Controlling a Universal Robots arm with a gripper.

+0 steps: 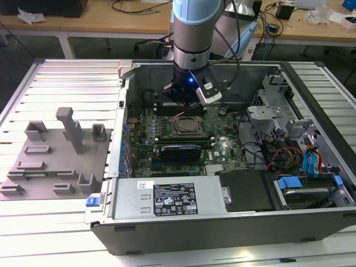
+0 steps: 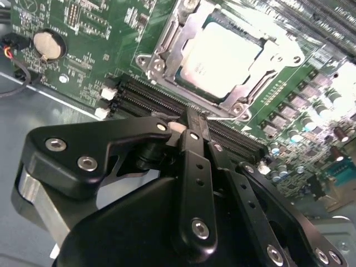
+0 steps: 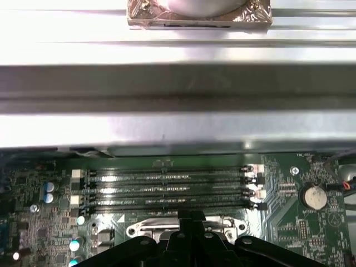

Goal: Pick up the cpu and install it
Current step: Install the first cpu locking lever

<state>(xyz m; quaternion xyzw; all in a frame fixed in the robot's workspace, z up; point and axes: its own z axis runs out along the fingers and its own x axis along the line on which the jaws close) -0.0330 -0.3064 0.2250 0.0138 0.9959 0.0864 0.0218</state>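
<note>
In the second wrist view the cpu, a small square chip with a pale silvery top, lies flat inside the metal-framed socket on the green motherboard. My gripper hangs just beside the socket's edge, over the black memory slots. Its black fingers are pressed together with nothing between them. In the exterior view the gripper stands low inside the open computer case, just behind the socket. The first wrist view looks over the gripper to the memory slots and the case wall.
A silver power supply lies along the case's near side. A grey fixture tray with upright posts stands at the exterior view's left. Drive cages and coloured cables crowd the case's right. A coin battery sits on the board.
</note>
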